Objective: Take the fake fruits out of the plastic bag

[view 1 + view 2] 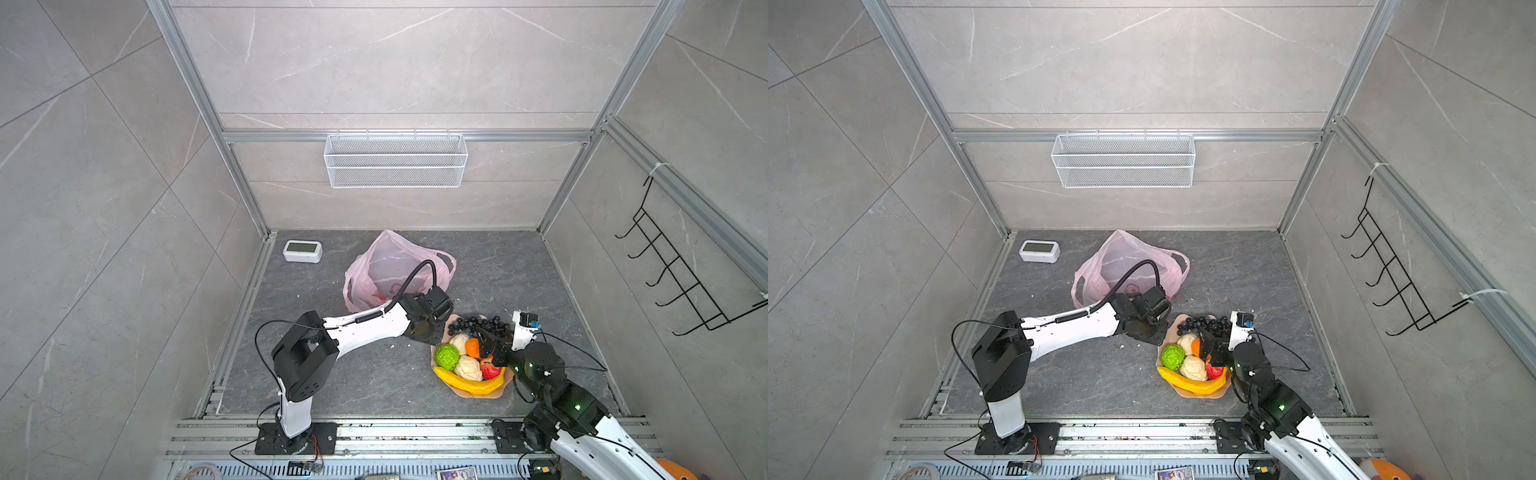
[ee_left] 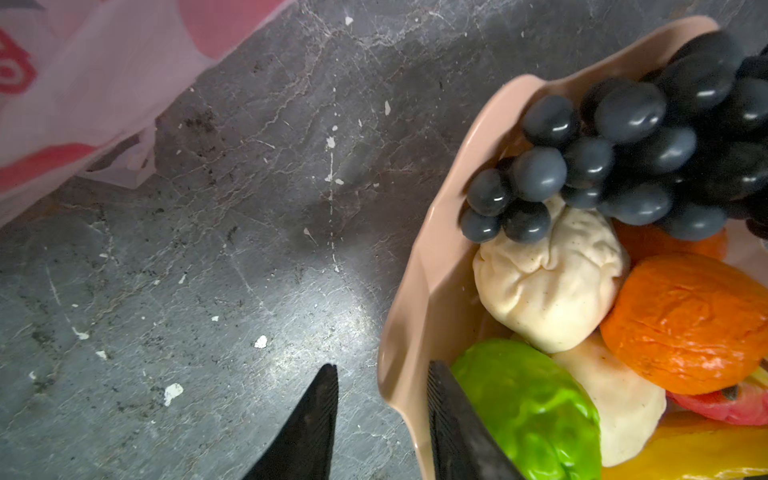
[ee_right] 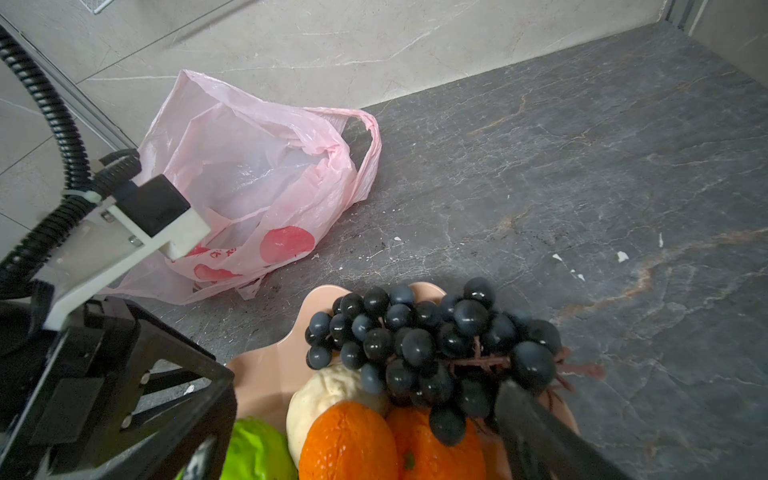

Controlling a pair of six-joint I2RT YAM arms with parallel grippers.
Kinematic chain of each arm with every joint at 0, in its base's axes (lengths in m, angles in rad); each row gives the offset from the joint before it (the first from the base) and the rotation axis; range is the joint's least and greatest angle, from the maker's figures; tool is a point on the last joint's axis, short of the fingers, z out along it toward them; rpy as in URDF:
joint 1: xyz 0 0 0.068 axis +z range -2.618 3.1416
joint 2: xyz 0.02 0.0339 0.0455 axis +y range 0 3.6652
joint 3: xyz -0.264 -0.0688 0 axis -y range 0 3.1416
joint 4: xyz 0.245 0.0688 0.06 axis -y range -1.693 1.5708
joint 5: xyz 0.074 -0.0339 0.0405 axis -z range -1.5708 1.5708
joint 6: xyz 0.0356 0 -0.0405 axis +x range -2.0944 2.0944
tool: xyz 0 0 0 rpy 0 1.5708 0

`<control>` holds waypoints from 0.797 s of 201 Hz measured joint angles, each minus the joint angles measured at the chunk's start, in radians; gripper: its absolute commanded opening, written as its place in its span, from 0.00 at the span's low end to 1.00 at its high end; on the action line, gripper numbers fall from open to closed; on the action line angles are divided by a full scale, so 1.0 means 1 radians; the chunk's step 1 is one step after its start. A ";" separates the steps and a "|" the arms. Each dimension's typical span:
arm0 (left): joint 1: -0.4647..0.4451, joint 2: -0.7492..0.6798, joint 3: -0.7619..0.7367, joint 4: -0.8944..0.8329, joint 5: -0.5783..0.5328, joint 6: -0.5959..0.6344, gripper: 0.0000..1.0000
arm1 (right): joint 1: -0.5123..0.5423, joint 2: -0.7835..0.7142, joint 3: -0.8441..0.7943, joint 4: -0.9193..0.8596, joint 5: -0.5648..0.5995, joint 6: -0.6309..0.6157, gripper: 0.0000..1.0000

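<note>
Note for you: your left tool (image 2: 382, 366) stands with jaws partly apart astride the rim of the peach scalloped dish (image 2: 419, 299), one finger outside, one inside against the bumpy green ball (image 2: 528, 411). If it pinches and lifts there, the dish may tip and spill. Your right tool (image 1: 492, 348) hangs spread wide and empty over the pile, one finger close by the grape bunch (image 3: 424, 349), which overhangs the rim and could snag or roll off. The fake fruits (image 1: 467, 368) sit heaped and glossy in the dish. The plastic bag (image 3: 249, 174) lies slumped behind it on the surface (image 1: 374, 386), seemingly empty.
</note>
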 measured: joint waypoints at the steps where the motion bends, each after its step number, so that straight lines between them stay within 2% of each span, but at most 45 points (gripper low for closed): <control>1: 0.000 0.000 0.000 0.001 0.002 0.000 0.36 | 0.000 0.000 0.000 0.000 0.000 0.000 1.00; 48: 0.000 0.025 -0.012 0.040 0.026 -0.005 0.30 | 0.000 0.003 0.000 0.000 0.000 0.000 1.00; 103: 0.000 0.040 -0.029 0.067 0.042 -0.017 0.17 | 0.000 0.009 0.000 0.000 0.000 0.000 1.00; 160: 0.008 0.021 -0.069 0.142 0.063 -0.034 0.14 | 0.000 0.018 0.000 0.000 0.000 0.000 1.00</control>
